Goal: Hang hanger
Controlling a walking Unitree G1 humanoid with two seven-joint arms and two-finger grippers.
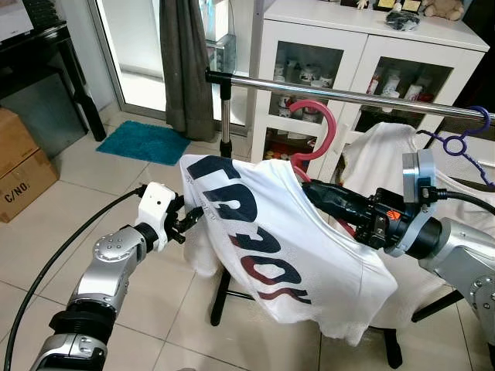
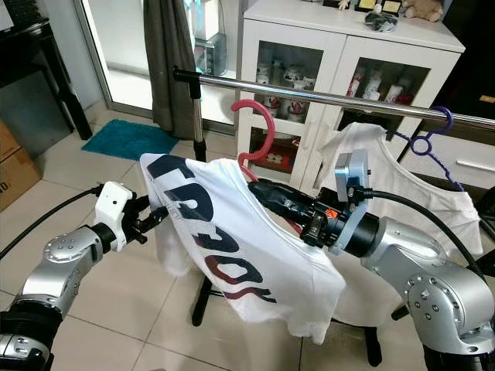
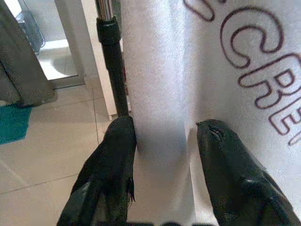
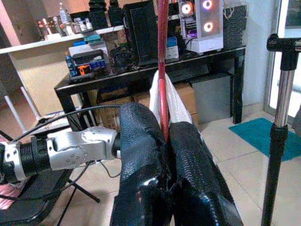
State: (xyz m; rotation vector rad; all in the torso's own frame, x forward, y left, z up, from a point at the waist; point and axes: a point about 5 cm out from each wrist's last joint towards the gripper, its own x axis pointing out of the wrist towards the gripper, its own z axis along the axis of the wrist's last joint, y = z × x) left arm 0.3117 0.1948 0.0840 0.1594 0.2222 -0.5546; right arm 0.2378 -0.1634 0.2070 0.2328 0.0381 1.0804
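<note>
A pink hanger (image 1: 321,127) carries a white T-shirt (image 1: 271,232) with dark blue and red lettering. It is held tilted, just below and in front of the steel rail (image 1: 348,94), with its hook not over the rail. My right gripper (image 1: 309,189) is shut on the hanger's neck, and in the right wrist view its fingers (image 4: 188,155) pinch the red stem (image 4: 162,70). My left gripper (image 1: 193,219) sits at the shirt's left shoulder edge. In the left wrist view its fingers (image 3: 115,160) stand apart with white fabric (image 3: 164,94) between them.
A purple hanger (image 1: 464,139) with a white garment (image 1: 387,154) hangs on the rail to the right. The rack's post (image 1: 225,116) stands behind the shirt, with a white glass-door cabinet (image 1: 371,46) beyond. A grey curtain (image 1: 186,62), teal mat (image 1: 143,141) and cardboard box (image 1: 19,166) lie left.
</note>
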